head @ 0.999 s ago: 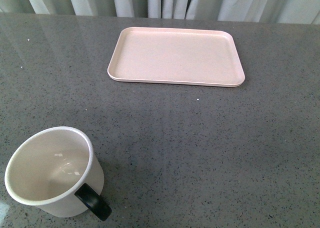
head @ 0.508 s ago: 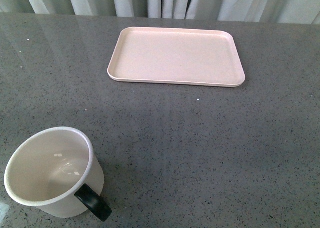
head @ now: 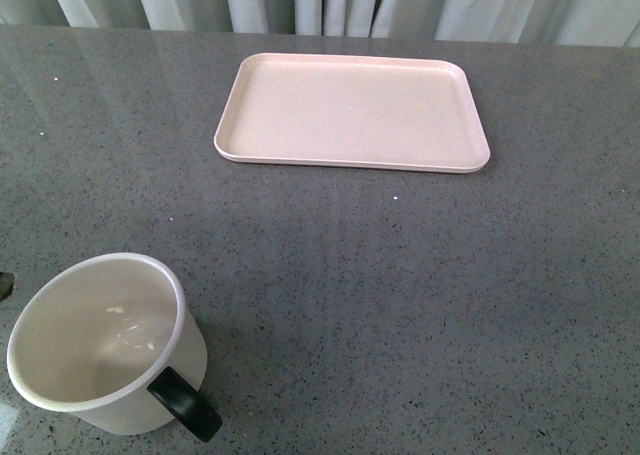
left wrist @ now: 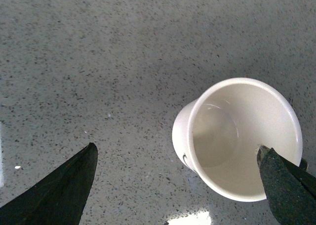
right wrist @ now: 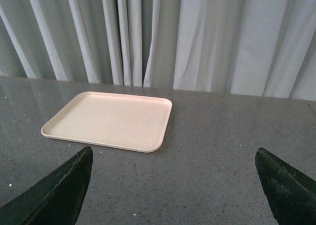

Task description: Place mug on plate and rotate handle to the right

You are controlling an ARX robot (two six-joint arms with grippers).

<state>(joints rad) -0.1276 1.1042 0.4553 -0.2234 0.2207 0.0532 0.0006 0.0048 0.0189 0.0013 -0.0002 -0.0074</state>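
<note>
The white mug (head: 105, 345) stands upright and empty on the table's near left, its black handle (head: 186, 405) pointing toward the near right. The pale pink plate (head: 350, 110) lies bare at the far middle, well apart from the mug. In the left wrist view my left gripper (left wrist: 177, 148) hangs open above the mug (left wrist: 237, 136); one finger (left wrist: 286, 185) overlaps its rim and the other stands off to the side over bare table. A short black mark shows on the mug's wall. My right gripper (right wrist: 173, 153) is open over bare table, with the plate (right wrist: 111, 118) ahead of it.
The grey speckled tabletop (head: 420, 295) runs wide between mug and plate. Pale curtains (right wrist: 197, 37) hang behind the table's far edge. A small dark tip (head: 3, 285) shows at the left border of the front view.
A small dark tip has come into the front view at the left edge beside the mug. Mug and plate have stayed put.
</note>
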